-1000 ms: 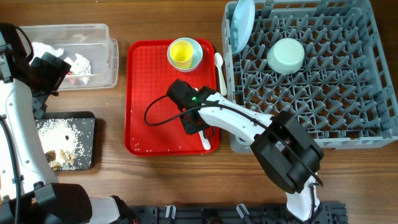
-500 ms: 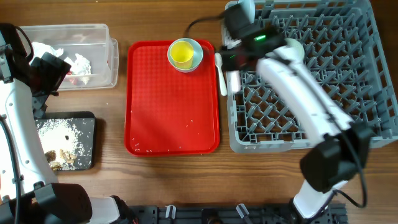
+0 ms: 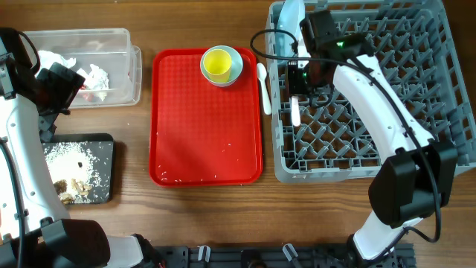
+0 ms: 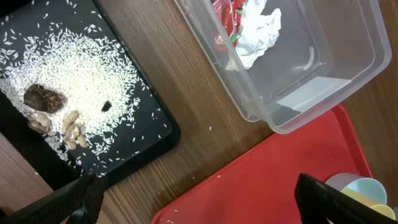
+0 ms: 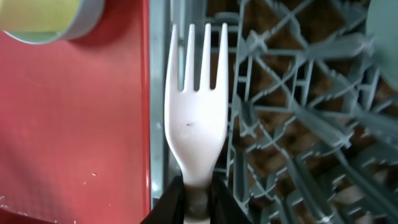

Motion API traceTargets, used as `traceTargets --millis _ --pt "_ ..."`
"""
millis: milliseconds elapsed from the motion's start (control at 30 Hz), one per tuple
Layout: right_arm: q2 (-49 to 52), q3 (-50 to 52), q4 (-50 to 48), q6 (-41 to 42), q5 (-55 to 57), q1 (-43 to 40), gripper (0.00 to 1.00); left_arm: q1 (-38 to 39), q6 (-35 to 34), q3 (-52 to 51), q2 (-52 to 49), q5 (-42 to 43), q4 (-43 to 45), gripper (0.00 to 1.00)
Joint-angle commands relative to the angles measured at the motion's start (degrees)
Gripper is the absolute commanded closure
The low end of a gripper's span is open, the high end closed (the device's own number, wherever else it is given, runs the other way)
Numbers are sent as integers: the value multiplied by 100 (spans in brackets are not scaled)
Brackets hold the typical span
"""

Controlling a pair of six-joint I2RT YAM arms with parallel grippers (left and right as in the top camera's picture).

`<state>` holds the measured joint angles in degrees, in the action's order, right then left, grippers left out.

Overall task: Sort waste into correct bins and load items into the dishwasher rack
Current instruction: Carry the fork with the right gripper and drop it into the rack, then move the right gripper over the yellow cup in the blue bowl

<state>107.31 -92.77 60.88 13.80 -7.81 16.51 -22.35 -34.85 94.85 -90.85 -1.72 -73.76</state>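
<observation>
overhead: spotted right hand (image 3: 301, 74) over the left side of the dishwasher rack (image 3: 446, 160), white fork (image 3: 295, 113) above the grid. left wrist: found left hand (image 4: 199, 202) spread wide above the bench (image 4: 186, 106) by the clear tub (image 4: 323, 62). right wrist: saw right hand clamped on the fork's handle.

Right claw (image 5: 194, 199) carried fork (image 5: 194, 124) from red tray (image 3: 201, 126) to rack (image 3: 387, 112).

Wht plastic fork (image 5: 194, 118) over L edge of grey dishwasher rack (image 5: 247, 124)

A brown wood-grain table (image 3: 201, 216) spans the whole view, evenly lit with faint, soft shadows.
</observation>
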Motion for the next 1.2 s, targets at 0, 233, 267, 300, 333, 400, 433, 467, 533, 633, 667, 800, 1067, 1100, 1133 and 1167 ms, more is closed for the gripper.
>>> traceTargets --millis 0,233,267,300,333,400,433,467,533,633,667,800,1067,1100,1133,1167 --pt "22 92 116 131 -131 17 76 -33 -15 20 -13 -76 0 0" --pt "-90 57 328 219 -328 17 61 -33 -15 20 -13 -76 0 0" --pt "-177 -9 321 323 -332 20 61 -33 -15 20 -13 -76 0 0" --pt "-245 -68 284 328 -372 28 61 -33 -15 20 -13 -76 0 0" --pt "-393 -175 122 295 -494 63 61 -33 -15 20 -13 -74 0 0" --pt "-629 -304 -319 271 -680 173 54 -33 -15 20 -13 -76 0 0" --pt "-721 -319 -595 271 -743 234 41 -33 -15 20 -13 -76 0 0" --pt "-802 -319 -929 275 -785 306 35 -33 -15 20 -13 -76 0 0" --pt "-870 -319 -1648 262 -776 509 24 -33 -15 20 -13 -76 0 0" --pt "-763 -328 -2529 125 -752 874 16 -33 -15 20 -13 -76 0 0" --pt "-715 -372 -2636 118 -717 953 15 -33 -15 20 -13 -76 0 0" --pt "98 -1589 -2144 -332 -131 1335 11 -33 -13 20 -13 -76 0 0" --pt "1526 -2138 -2896 -306 424 1895 17 -33 -15 20 -13 -76 0 0" --pt "1714 -2135 -3077 -306 833 2050 23 -33 -15 20 -13 -76 0 0" --pt "1888 -2133 -3152 -310 1377 2208 30 -33 -15 20 -13 -76 0 0" --pt "1996 -2133 -3156 -310 1729 2302 33 -33 -15 20 -13 -76 0 0"
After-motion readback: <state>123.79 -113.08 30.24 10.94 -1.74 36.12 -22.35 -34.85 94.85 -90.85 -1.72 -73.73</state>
